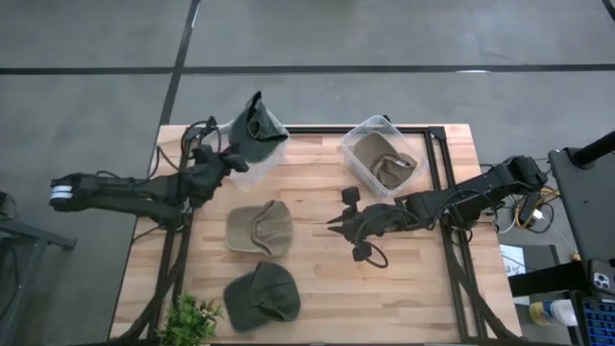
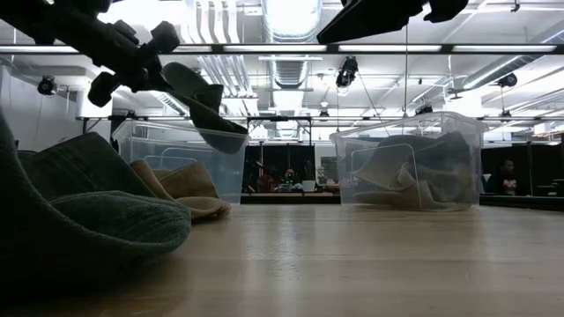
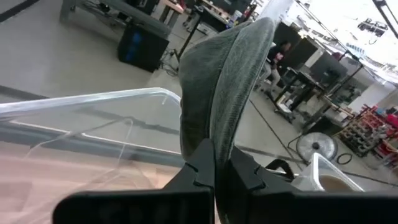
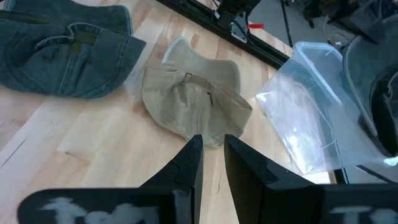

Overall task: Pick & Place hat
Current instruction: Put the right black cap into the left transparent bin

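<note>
My left gripper [image 1: 231,159] is shut on a dark green hat [image 1: 255,125] and holds it over a clear bin [image 1: 252,171] at the table's far left. In the low view this hat [image 2: 211,114] hangs in the air above the bin [image 2: 159,141]. A tan hat [image 1: 259,229] lies on the table's middle, its open underside up. Another dark green hat [image 1: 261,296] lies near the front edge. My right gripper [image 1: 334,224] hovers to the right of the tan hat [image 4: 193,102], its fingers a narrow gap apart with nothing between them. My left gripper pinches the hat's cloth at one edge [image 3: 214,152] between its two fingers, which lie roughly level and come from the table's left. Whether that edge is the brim or the crown, I cannot tell. The hat stretches out beyond the fingertips, lifted clear of bin and table.
A second clear bin [image 1: 357,135] with a tan hat inside stands at the far right of the table. A small green plant [image 1: 192,322] sits at the near left corner. Bare wood lies between the hats and the right edge.
</note>
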You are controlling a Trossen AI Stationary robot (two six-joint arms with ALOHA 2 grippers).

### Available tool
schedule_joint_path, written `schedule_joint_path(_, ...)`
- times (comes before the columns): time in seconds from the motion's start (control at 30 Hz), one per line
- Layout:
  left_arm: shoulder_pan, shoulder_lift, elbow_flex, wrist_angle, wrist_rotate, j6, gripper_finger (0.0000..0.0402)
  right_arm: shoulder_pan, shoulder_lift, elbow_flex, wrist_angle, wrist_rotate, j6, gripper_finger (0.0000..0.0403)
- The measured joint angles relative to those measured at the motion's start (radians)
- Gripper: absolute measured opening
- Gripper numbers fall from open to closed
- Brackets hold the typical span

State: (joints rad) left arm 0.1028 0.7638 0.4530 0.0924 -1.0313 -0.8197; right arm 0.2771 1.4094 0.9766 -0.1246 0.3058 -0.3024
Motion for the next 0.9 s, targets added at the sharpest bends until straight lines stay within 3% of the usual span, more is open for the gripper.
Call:
schedule_joint_path(0.13,0.004,0.0,0.0,-0.074,-0.009,-0.007,0.0009,0.001,0.0,-0.011,0.0,0.0,0.007,0.0061)
schedule_joint_path(0.37,0.028,0.0,0.0,-0.108,0.08,-0.056,0.002,0.002,0.0,-0.022,0.0,0.0,0.01,0.0061)
schedule_joint_path(0.9,0.071,-0.016,0.0,-0.182,0.119,-0.033,0.0129,0.002,0.0,-0.025,0.001,0.0,0.041,0.0061)
